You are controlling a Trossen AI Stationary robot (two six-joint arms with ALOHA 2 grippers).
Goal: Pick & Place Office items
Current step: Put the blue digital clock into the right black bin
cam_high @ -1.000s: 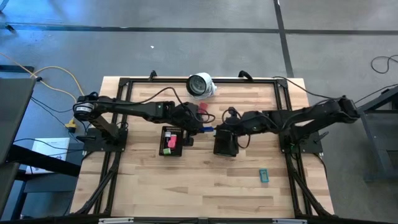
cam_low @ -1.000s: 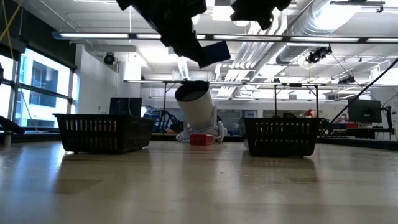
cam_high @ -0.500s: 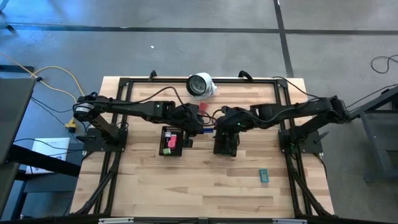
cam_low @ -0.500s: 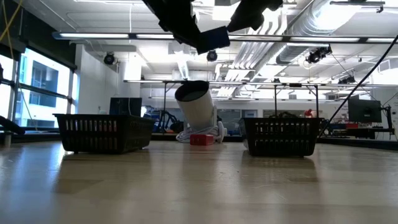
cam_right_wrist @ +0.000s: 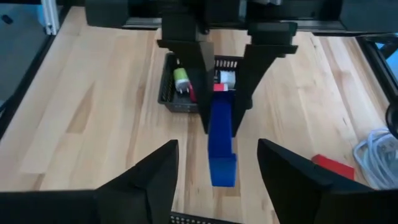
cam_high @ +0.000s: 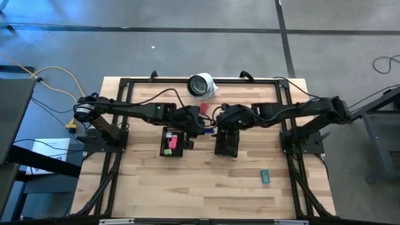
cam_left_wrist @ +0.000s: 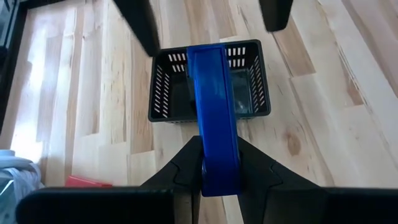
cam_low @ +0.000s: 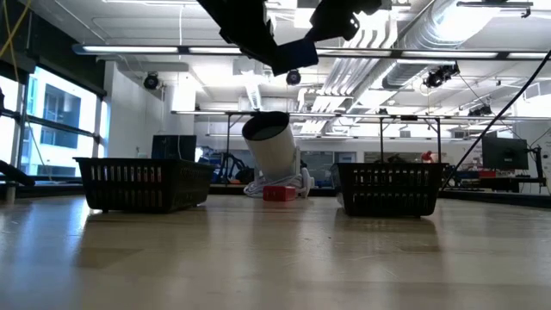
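Handover in mid-air, centre of the high view.

Left tray [cam_high: 172, 142], left of centre: already has a pink piece [cam_high: 171, 143] and a green piece [cam_high: 166, 152] in it. In the right wrist view it sits behind the left arm's fingers.

Left tool [cam_left_wrist: 219, 163]: clamped on a long blue piece [cam_left_wrist: 214, 112], held above the table between the two trays, pointing at the right arm.

Red piece [cam_high: 203, 107] lies loose on the table [cam_high: 206, 181], just above the arms, below the white round object [cam_high: 201, 84].

Right tool [cam_right_wrist: 216, 163]: fingers apart, straddling the free end of the blue piece, not gripping it as far as I can see.

Right tray [cam_high: 227, 142], just right of centre: contents unclear.

Teal piece [cam_high: 265, 176] sits alone, lower right of the table.

Judgement: partly done. Blue in transfer, red and teal not yet picked.
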